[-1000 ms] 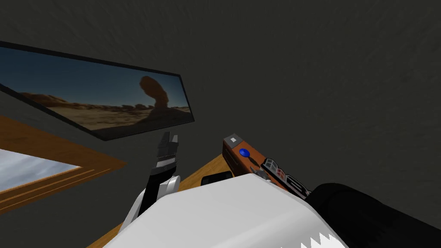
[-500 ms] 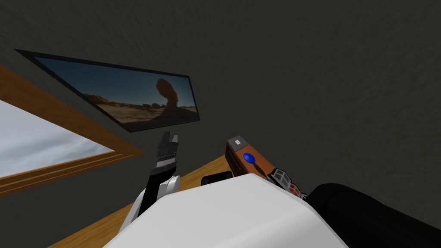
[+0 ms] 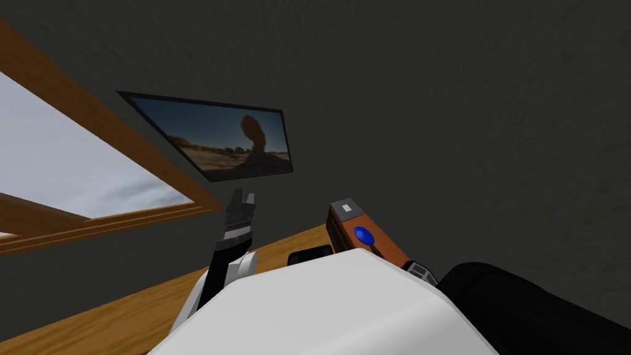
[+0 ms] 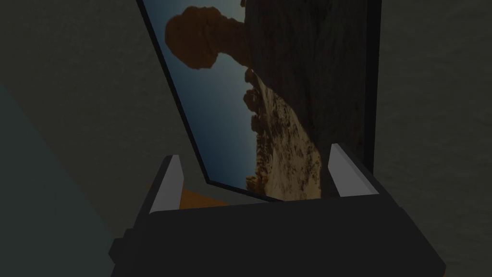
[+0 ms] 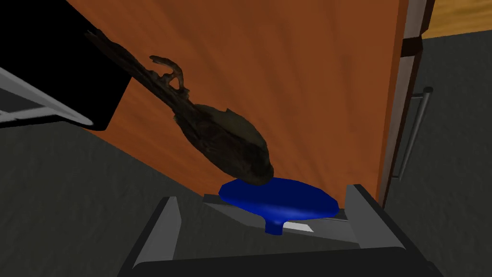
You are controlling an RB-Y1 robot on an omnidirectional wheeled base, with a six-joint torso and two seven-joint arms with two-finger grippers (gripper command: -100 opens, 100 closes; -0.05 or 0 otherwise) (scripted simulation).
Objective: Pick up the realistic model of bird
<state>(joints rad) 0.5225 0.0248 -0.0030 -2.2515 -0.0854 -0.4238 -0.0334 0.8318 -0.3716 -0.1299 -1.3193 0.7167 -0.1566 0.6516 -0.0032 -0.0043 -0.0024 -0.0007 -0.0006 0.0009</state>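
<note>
The right tool [image 5: 262, 195] hangs low over the orange-brown surface [image 5: 298, 86], its two fingers spread wide and pinching nothing. Between the fingers a blue dish [image 5: 278, 202] on a short stem sits by the surface's nearest edge. Just beyond it the bird model [image 5: 226, 142], dark brown, lies flat on the middle of the surface. Its rounded end meets the dish's far rim, though I cannot tell whether the two touch. Its thin tail end runs on toward a black object [image 5: 57, 62] that covers one corner of the surface. Past the surface's side edge a grey bar handle [image 5: 413, 130] shows on its front. Farther off, the left tool [image 3: 241, 200] stands up beside the surface, well apart from the bird. Its fingers are spread and empty, pointing toward the dark grey wall [image 3: 462, 92].
</note>
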